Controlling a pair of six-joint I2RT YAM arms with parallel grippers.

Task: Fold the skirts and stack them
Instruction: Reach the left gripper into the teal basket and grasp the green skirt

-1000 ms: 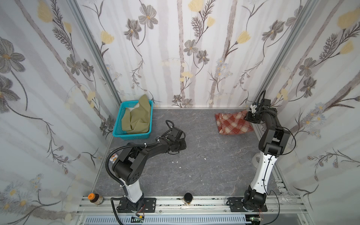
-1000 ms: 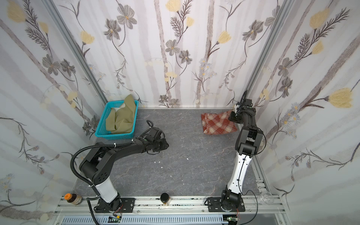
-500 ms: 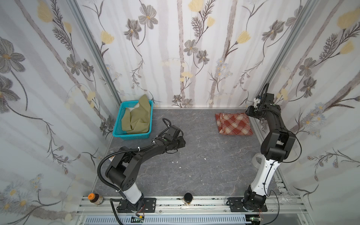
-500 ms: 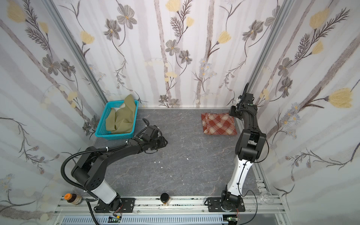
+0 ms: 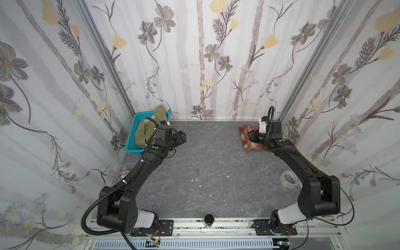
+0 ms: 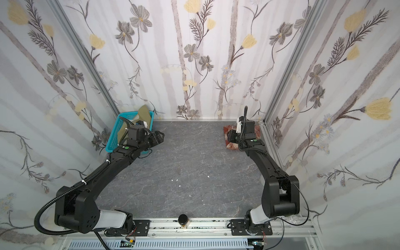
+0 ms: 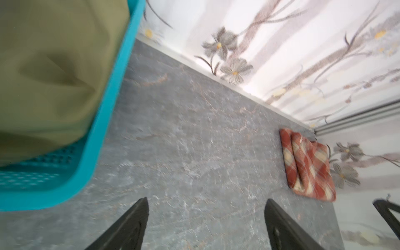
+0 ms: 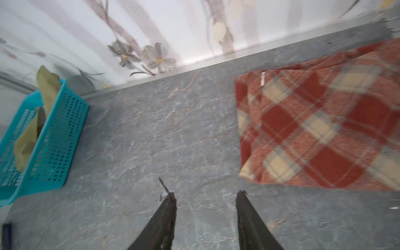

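Observation:
The rust-red and cream plaid skirt (image 8: 313, 129) lies folded flat at the back right corner of the table, partly hidden under my right arm in both top views (image 5: 251, 146) (image 6: 232, 146). My right gripper (image 8: 204, 194) hovers open and empty just beside its left edge (image 5: 251, 135). The olive-green skirt (image 5: 142, 132) (image 7: 49, 75) sits crumpled in the turquoise basket (image 5: 131, 138) (image 7: 108, 108) at the back left. Next to the basket's right side my left gripper (image 7: 206, 203) (image 5: 183, 136) is wide open over bare table, holding nothing.
A roll of clear tape (image 5: 289, 177) lies by the right wall. A dark-capped jar (image 5: 208, 219) stands on the front rail. Small white scraps (image 5: 195, 179) dot the grey table (image 5: 212, 155). Flowered walls close in three sides.
My left gripper has opened wide and moved back toward the basket. My right gripper has swung from the plaid skirt's far right corner to its left edge; the skirt now lies flat.

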